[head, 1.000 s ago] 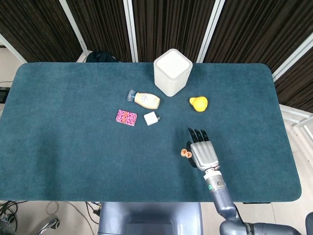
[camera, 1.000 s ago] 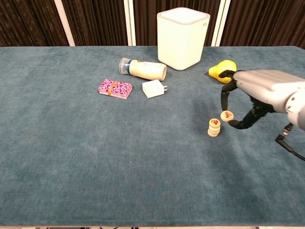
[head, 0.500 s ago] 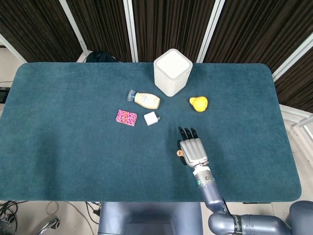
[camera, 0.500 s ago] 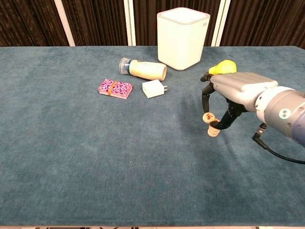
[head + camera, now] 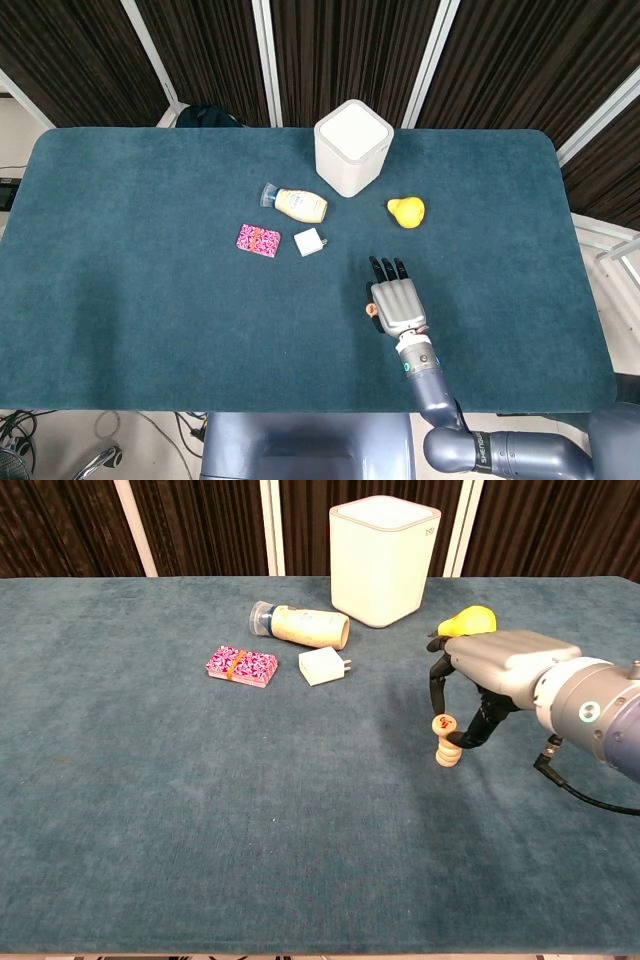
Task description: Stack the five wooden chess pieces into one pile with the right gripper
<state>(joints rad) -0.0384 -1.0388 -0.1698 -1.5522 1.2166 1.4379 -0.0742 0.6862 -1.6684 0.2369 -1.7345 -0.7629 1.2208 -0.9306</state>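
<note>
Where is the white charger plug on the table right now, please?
In the chest view the white charger plug lies left of centre, between the pink patterned box and the stack of chess pieces, just in front of the toppled bottle.

My head view looks steeply down on the whole table; my chest view faces across it, low and nearer. Both share my right hand.

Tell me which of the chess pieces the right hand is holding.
The top one, with red marking on its face, pinched by the right hand and tilted over the pile. The others lie flat below it.
</note>
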